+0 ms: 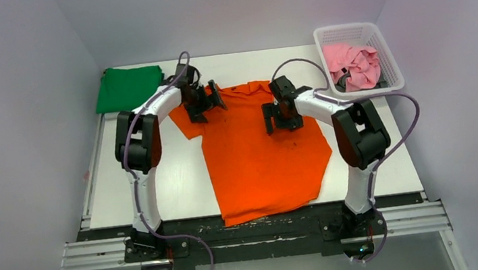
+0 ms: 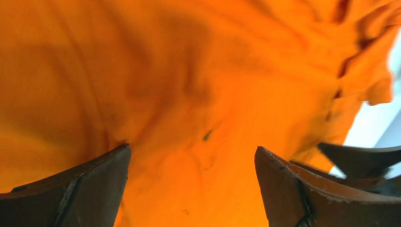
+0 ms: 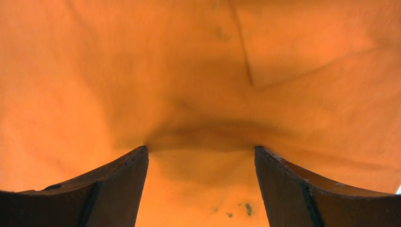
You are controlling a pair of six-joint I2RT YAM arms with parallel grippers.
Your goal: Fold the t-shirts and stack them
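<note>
Left wrist view: my left gripper's (image 2: 191,151) fingers (image 2: 94,184) stand wide apart, nothing between them but flat orange cloth just below. Not gripping.

Right wrist view: right gripper (image 3: 201,149) fingers (image 3: 113,189) also spread wide. A shallow dark crease runs across the cloth between the tips. Can't tell whether the tips touch the fabric. Nothing pinched.

Top view: orange t-shirt (image 1: 259,160) lies spread in the middle of the table (image 1: 154,185), collar toward the far edge, hem reaching the near edge. Left gripper (image 1: 209,101) sits over its far left shoulder, near the sleeve. Right gripper (image 1: 278,113) is over the upper right chest.

Green t-shirt (image 1: 127,86) lies folded at the far left corner of the table, close to the orange one.

White basket (image 1: 353,27) stands at the far right corner, with the pink t-shirt (image 1: 350,64) crumpled inside. Something dark (image 1: 346,82) lies under it; can't tell what.
</note>
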